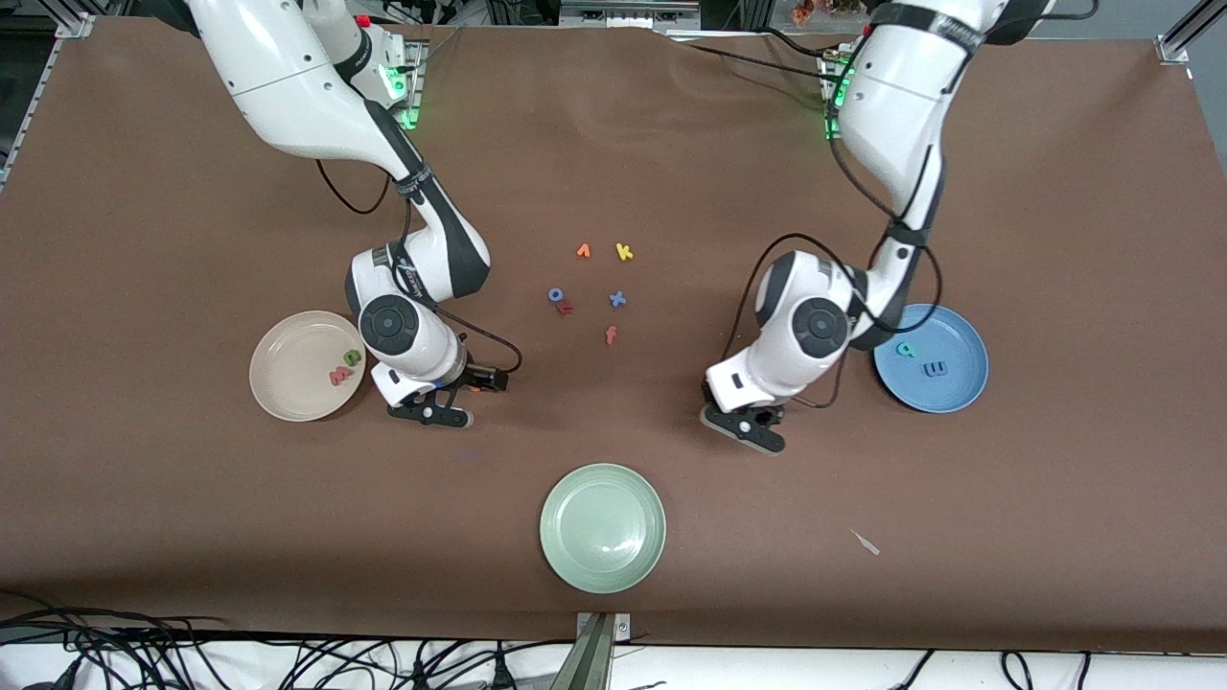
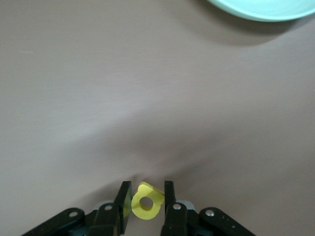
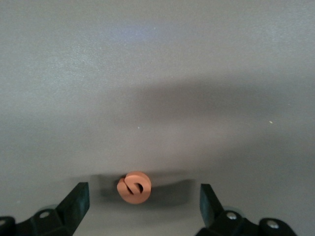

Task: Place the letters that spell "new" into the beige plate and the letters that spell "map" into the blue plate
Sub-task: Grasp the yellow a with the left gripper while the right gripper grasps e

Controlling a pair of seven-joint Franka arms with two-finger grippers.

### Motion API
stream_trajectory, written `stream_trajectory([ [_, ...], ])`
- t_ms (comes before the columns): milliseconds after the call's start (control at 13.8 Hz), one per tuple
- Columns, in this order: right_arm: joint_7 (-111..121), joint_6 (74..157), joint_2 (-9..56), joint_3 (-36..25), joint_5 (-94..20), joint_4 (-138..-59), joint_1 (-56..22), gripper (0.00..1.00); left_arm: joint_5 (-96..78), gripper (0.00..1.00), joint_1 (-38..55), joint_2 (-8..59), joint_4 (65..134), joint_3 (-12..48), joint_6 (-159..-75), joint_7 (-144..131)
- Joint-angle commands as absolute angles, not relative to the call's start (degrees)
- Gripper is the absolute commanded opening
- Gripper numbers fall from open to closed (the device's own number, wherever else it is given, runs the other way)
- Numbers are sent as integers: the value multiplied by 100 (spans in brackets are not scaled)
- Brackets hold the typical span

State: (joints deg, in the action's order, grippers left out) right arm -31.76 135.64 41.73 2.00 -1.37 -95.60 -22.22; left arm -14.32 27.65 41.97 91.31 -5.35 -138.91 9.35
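My left gripper (image 2: 147, 187) is shut on the yellow a (image 2: 146, 202), which stands upright between its fingers low at the cloth. In the front view this left gripper (image 1: 752, 428) is down between the blue plate (image 1: 968, 383) and the pale green plate, hiding the a. The blue plate holds the teal p (image 1: 905, 350) and the blue m (image 1: 934, 368). My right gripper (image 3: 143, 189) is open, low over the orange e (image 3: 134, 188), which lies on the cloth between its fingers untouched. That right gripper (image 1: 436, 410) is beside the beige plate (image 1: 278, 383), which holds the green n (image 1: 352, 357) and the pinkish-red w (image 1: 340, 376).
Loose letters lie mid-table: orange v (image 1: 583, 251), yellow k (image 1: 624, 252), blue o (image 1: 555, 295) touching a red letter (image 1: 566, 307), blue x (image 1: 617, 299), red f (image 1: 611, 334). A pale green plate (image 1: 602, 527) sits near the front edge, with a small pale scrap (image 1: 866, 542) toward the left arm's end.
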Motion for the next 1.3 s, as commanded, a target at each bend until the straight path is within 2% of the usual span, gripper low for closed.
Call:
stream_trajectory([
  [0,-3243,13562,4298,185,-307,-9360,-2259,94,-1151,24,2365,3386,9885,-501,-13605,1011],
  [435,-3234,13597,4298,220,-439,-9378,-2294,65,-1160,26,1110,2374,11626,-501,-13579,2317],
  [724,-3226,13597,4315,220,-439,-9378,-2294,46,-1160,26,361,2355,11900,-623,-13570,3330],
  [869,-3226,13605,4315,220,-439,-9369,-2294,43,-1160,32,282,2417,11988,-764,-13570,3384],
  [1014,-3234,13605,4315,220,-431,-9369,-2285,41,-1160,45,281,2408,12198,-826,-13570,3358],
  [1159,-3234,13614,4315,220,-439,-9369,-2285,38,-1186,72,281,2417,12287,-817,-13570,3270],
  [1231,-3234,13614,4315,220,-439,-9369,-2285,36,-1213,94,281,2408,12383,-817,-13570,3209],
])
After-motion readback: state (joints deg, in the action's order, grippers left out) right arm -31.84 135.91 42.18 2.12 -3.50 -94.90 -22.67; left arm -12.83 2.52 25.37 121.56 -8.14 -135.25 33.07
